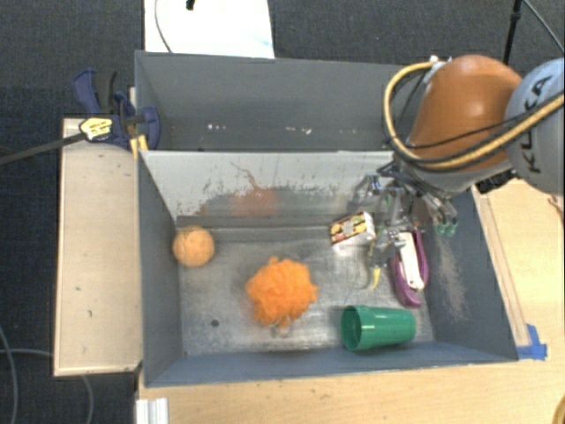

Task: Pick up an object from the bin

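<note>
The grey bin (265, 95) had inward-sloping walls, which probably settled its loose things on the floor. The gripper (387, 247) hung low at the right end, likely lined up for a pick, though I could not tell whether it was spread or closed. A tipped green cup (380, 328) and a fluffy orange pom-pom (280, 291) lay apart, while a purple-and-white tool (410, 272) and a small white-and-red packet (353, 228) sat just beside it.

- The arm (494, 117), with its orange cover, is reaching in from the right over the grey bin (265, 104).
- The gripper (388, 241) is hanging above the right part of the bin floor.
- It is sitting between a small white-and-yellow packet (352, 228) on its left and a long purple-and-white thing (410, 270) on its right, both just beside it.
- A green cup (378, 328) is lying on its side near the front wall, mouth facing left.
- An orange fluffy ball (280, 291) is resting mid-floor.
- A smooth orange ball (192, 246) is lying by the left wall, well apart.
</note>
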Available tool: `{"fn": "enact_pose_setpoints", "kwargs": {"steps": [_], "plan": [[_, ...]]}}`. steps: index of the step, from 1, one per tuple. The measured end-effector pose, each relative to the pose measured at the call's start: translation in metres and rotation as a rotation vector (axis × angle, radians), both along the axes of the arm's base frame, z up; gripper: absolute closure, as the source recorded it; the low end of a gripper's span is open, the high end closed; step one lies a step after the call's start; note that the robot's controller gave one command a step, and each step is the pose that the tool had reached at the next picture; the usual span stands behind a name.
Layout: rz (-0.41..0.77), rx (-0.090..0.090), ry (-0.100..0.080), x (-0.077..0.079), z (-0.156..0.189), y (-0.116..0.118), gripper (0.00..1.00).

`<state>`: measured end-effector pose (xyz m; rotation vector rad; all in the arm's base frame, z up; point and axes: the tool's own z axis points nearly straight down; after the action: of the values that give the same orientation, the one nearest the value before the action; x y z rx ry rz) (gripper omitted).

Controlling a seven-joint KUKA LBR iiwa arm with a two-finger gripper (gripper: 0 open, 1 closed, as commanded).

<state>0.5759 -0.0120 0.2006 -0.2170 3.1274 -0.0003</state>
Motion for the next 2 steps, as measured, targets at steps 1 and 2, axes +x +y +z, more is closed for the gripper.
{"fn": "enact_pose_setpoints", "kwargs": {"steps": [1, 2], "plan": [[0.060, 0.000, 0.004, -0.003, -0.033, -0.070, 0.00], [0.390, -0.002, 0.005, 0.006, -0.063, -0.081, 0.00]]}}
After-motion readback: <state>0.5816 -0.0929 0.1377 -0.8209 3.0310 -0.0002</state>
